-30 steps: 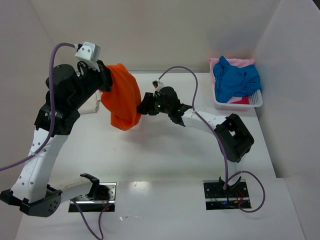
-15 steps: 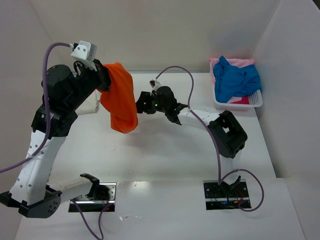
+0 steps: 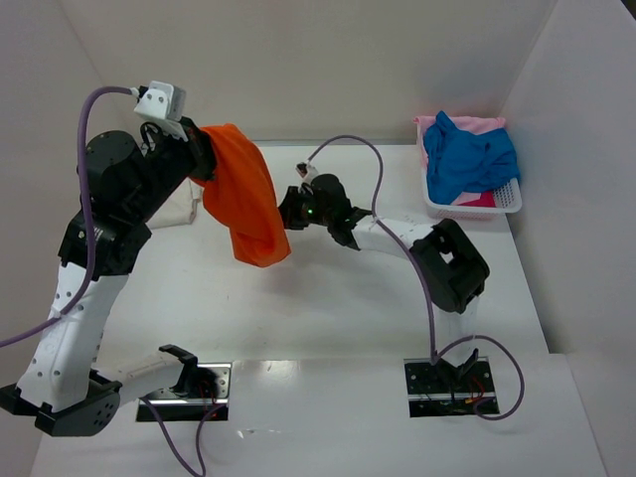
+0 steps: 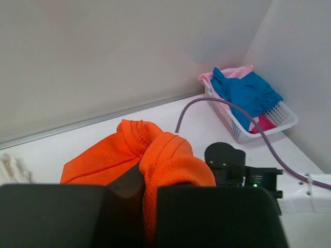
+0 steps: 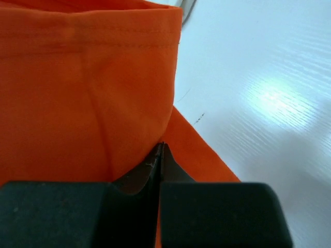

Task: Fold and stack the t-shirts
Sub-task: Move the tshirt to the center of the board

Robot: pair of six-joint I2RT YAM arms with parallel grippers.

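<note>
Just closed, the right gripper (image 3: 290,212) is pinching the orange t-shirt (image 3: 248,204) hanging from the clamped left gripper (image 3: 202,159), well left of the basket (image 3: 509,206) where a blue tee (image 3: 467,159) and a pink tee (image 3: 482,124) are waiting unfolded.

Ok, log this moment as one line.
left claw: shut on orange t-shirt, raised; right claw: shut on its edge; basket: blue t-shirt on top

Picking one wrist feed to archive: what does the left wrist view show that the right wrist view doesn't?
Left wrist only: the white basket holding the blue t-shirt and pink t-shirt, plus the left gripper clamped on bunched cloth. Right wrist only: the exact spot where the right gripper pinches the cloth's edge. Both: the orange t-shirt and the white table.
</note>
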